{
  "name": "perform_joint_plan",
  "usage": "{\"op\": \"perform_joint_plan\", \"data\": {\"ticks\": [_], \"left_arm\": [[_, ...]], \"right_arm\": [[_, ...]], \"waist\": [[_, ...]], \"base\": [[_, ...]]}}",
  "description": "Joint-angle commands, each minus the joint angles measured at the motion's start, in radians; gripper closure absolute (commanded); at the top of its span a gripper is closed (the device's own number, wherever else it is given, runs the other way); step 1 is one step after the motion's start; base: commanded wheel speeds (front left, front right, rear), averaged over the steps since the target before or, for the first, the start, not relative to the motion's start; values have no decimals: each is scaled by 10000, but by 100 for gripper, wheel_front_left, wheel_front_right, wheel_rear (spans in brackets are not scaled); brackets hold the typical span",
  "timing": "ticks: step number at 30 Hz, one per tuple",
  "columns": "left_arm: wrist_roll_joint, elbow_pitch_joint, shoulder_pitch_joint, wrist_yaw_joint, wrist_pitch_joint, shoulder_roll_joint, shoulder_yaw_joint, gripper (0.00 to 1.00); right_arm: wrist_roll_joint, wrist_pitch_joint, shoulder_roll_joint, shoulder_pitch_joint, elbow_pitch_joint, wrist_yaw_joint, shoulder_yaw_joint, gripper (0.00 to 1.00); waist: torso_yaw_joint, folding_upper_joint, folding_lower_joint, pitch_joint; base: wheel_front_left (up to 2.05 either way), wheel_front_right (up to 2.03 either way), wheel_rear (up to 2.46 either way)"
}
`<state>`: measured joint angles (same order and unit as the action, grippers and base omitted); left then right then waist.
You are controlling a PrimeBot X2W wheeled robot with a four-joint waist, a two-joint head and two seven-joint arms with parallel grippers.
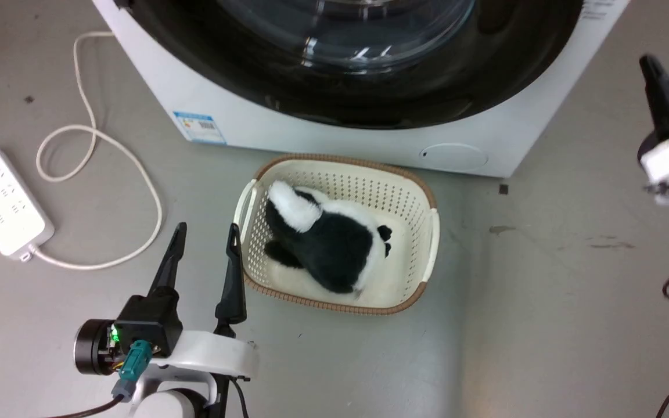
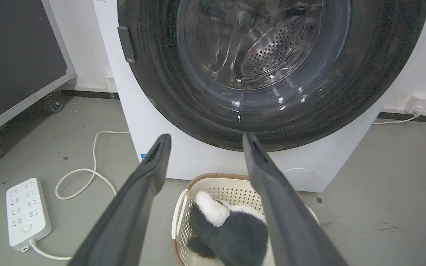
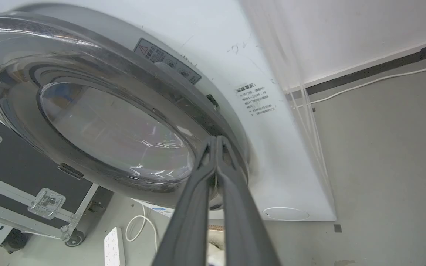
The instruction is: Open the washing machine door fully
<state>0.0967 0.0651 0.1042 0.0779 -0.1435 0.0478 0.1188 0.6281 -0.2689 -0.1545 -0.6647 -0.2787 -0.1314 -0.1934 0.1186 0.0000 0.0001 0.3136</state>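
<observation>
A grey floor (image 1: 543,290) is seen. At its far side a white washing machine (image 1: 241,110) is set, with a cream perforated basket (image 1: 433,232) placed just in front. To the left a white power strip (image 1: 3,200) is laid, its cord (image 1: 160,215) looped beside it.

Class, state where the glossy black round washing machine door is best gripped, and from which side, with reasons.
Grip the free edge at the right rim of the glossy black round door in the left wrist view, coming from that side: the left rim is on the hinge side.
</observation>
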Motion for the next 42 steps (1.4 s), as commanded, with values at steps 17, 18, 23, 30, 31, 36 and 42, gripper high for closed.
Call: {"op": "perform_joint_plan", "data": {"ticks": [17, 18, 23, 30, 31, 36, 42], "left_arm": [[271, 245, 417, 284, -468, 17, 432, 0], [282, 257, 426, 298, -489, 17, 454, 0], [352, 288, 491, 367, -593, 18, 589, 0], [489, 368, 635, 499, -740, 20, 793, 0], [505, 381, 652, 520, -760, 20, 819, 0], [595, 388, 726, 610, -864, 21, 892, 0], [617, 376, 768, 634, -990, 22, 837, 0]], "right_arm": [[1323, -2746, -428, -4285, -3719, 4, -1772, 100], [1351, -2908, -444, -4495, -3900, 4, -1826, 100], [1493, -3416, -486, -5380, -4523, 4, -2113, 100], [1705, -4004, -567, -6280, -5174, 5, -2531, 100], [1740, -4136, -572, -6388, -5277, 5, -2587, 100], [1939, -4823, -574, -6621, -5684, 6, -2854, 100], [2254, -5589, -380, -6306, -5794, 6, -3128, 100]], "waist": [[578, 0, -1, 1039], [603, 0, -1, 1091], [736, 0, -1, 1321], [930, 0, -1, 1621], [955, 0, -1, 1663], [1046, 0, -1, 1731], [986, 0, -1, 1528]], "base": [[0, 0, 0], [0, 0, 0], [0, 0, 0], [0, 0, 0], [0, 0, 0], [0, 0, 0], [0, 0, 0]]}}
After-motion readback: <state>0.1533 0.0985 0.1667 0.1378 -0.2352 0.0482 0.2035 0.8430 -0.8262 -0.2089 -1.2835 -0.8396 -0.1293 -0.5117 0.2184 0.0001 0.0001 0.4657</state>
